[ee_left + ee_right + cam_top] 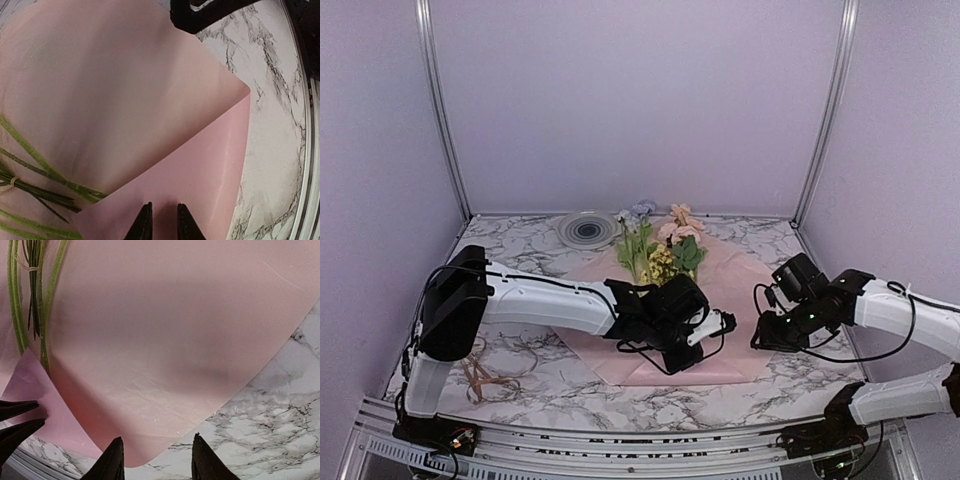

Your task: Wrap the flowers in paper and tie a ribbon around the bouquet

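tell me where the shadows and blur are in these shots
Top external: even, soft light, only a faint shadow under the left arm on the paper. Left wrist: a broad soft grey shadow across the paper, fingertips blurred. Right wrist: a dark soft patch mid-sheet, fingertips out of focus, stems sharp.

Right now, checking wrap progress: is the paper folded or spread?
Partly folded: the paper's near corner is lifted over the flowers' stems.

We see the pink paper [735,290] lying flat on the marble table, one near corner folded over the green stems. The flowers [655,245] lie on it, blooms far. The tan ribbon [490,378] lies loosely curled, well left.
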You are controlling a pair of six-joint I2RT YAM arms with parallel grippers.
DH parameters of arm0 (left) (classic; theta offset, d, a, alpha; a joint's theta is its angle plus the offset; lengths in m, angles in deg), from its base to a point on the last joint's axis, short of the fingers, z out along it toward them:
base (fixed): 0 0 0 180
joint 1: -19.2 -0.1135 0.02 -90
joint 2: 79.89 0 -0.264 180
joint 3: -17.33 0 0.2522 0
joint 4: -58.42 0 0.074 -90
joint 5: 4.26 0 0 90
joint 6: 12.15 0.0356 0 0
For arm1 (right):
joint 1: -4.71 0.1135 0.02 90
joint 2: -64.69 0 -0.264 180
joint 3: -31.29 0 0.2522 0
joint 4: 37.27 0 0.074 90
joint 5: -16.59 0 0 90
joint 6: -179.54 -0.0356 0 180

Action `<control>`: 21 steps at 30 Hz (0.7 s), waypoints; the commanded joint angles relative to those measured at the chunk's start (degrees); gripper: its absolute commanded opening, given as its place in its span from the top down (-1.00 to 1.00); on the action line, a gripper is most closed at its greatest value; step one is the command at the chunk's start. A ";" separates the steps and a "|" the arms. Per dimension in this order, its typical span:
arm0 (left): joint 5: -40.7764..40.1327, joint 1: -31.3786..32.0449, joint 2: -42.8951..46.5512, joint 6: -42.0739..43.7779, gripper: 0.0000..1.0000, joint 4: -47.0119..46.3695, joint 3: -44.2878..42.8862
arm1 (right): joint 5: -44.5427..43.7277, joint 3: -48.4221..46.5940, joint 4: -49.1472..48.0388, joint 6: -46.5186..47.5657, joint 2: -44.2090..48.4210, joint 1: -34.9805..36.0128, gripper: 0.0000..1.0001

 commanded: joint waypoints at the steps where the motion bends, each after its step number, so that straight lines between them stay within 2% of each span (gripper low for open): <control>1: 1.74 0.40 -4.22 1.24 0.65 4.12 -2.81 | 1.83 -0.08 0.22 -0.24 1.70 -0.17 0.11; 3: 0.62 0.54 -4.83 1.71 0.65 4.07 -3.01 | 3.08 -0.03 -0.16 0.94 1.30 -0.17 0.13; 5: -1.01 0.61 -5.25 2.05 0.65 4.17 -2.89 | 10.04 0.64 -3.73 3.61 1.40 0.06 0.10; 8: -1.77 0.54 -5.11 2.19 0.65 4.13 -2.38 | 23.62 5.00 -15.60 7.24 1.72 0.71 -0.22; 9: -1.65 0.50 -5.09 2.22 0.65 4.06 -2.32 | 25.63 6.75 -18.75 6.90 1.32 0.73 -0.28; 11: -1.54 0.48 -4.98 2.02 0.65 4.06 -2.16 | 25.82 8.33 -21.37 7.28 -1.12 0.42 -0.34; 15: -1.45 0.47 -4.42 2.15 0.65 3.84 -1.36 | 24.93 5.61 -21.26 11.70 -6.93 -0.06 -0.33; 21: -2.02 0.23 -3.82 2.00 0.65 2.86 -0.85 | 24.38 2.99 -18.09 15.95 -12.90 -0.97 -0.22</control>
